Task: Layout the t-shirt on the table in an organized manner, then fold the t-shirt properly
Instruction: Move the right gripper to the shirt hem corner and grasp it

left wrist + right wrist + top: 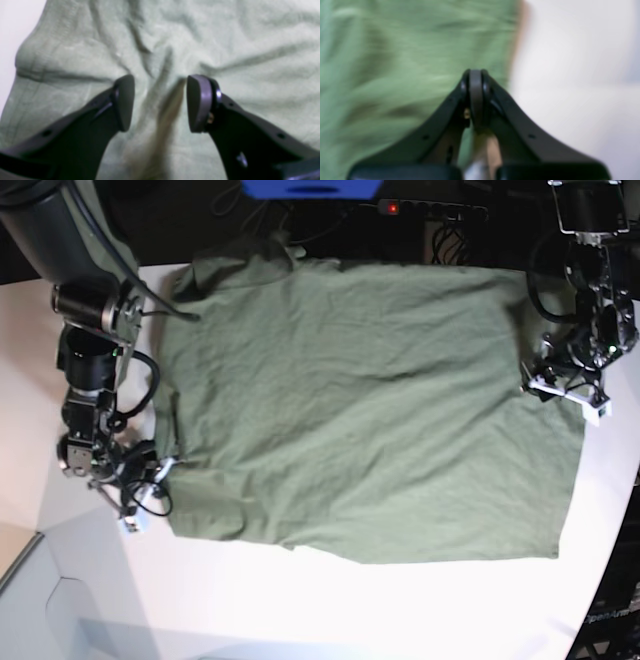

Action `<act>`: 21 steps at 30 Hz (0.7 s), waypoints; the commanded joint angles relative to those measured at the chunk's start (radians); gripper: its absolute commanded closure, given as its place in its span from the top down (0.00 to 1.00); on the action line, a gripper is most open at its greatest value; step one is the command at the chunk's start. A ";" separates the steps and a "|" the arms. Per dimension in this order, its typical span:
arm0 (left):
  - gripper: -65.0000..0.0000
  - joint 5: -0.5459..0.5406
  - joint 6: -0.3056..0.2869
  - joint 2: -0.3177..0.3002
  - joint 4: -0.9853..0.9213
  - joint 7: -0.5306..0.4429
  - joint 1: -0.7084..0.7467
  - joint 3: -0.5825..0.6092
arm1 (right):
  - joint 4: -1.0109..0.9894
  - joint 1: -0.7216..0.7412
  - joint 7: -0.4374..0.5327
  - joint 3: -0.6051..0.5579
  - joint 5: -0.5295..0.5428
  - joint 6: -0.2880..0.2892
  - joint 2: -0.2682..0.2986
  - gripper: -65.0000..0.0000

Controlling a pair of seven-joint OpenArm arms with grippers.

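T-shirt (360,410) lies spread nearly flat across the white bench (300,610), olive and wrinkled, its long axis running side to side in the base view; 1 arm sits at each short end. Right hand (476,100) is at the edge on that view's left, over the border of cloth and bare bench; its jaws are pressed together, and whether any fabric is pinched between them cannot be told through the blur. Left hand (160,102) hovers over the opposite edge, jaws about half apart, straddling a raised crease without clamping it. Black cables and a blue object lie beyond the far edge; nothing on the bench blocks either arm.
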 commanded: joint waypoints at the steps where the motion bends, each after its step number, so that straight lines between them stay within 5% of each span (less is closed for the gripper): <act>1: 0.51 -0.005 0.002 -0.017 0.016 -0.013 -0.013 -0.008 | 0.039 0.032 0.041 0.002 0.012 -0.011 0.010 0.00; 6: 0.51 -0.005 0.002 -0.017 0.017 -0.013 -0.015 -0.008 | 0.199 0.032 0.054 0.003 0.016 -0.134 0.017 0.00; 12: 0.51 -0.005 0.002 -0.017 0.019 -0.012 -0.015 -0.008 | 0.196 0.103 0.032 -0.007 0.016 -0.047 -0.023 0.01; 15: 0.51 -0.006 0.002 -0.017 0.019 -0.007 -0.015 -0.008 | 0.095 0.167 -0.008 -0.076 0.016 0.004 -0.033 0.20; 18: 0.51 -0.006 0.002 -0.017 0.021 -0.007 -0.015 -0.008 | -0.010 0.206 -0.008 -0.194 0.016 0.010 -0.036 0.47; 21: 0.51 -0.006 0.002 -0.017 0.021 -0.007 -0.015 -0.008 | -0.030 0.213 -0.006 -0.277 0.016 0.010 -0.035 0.62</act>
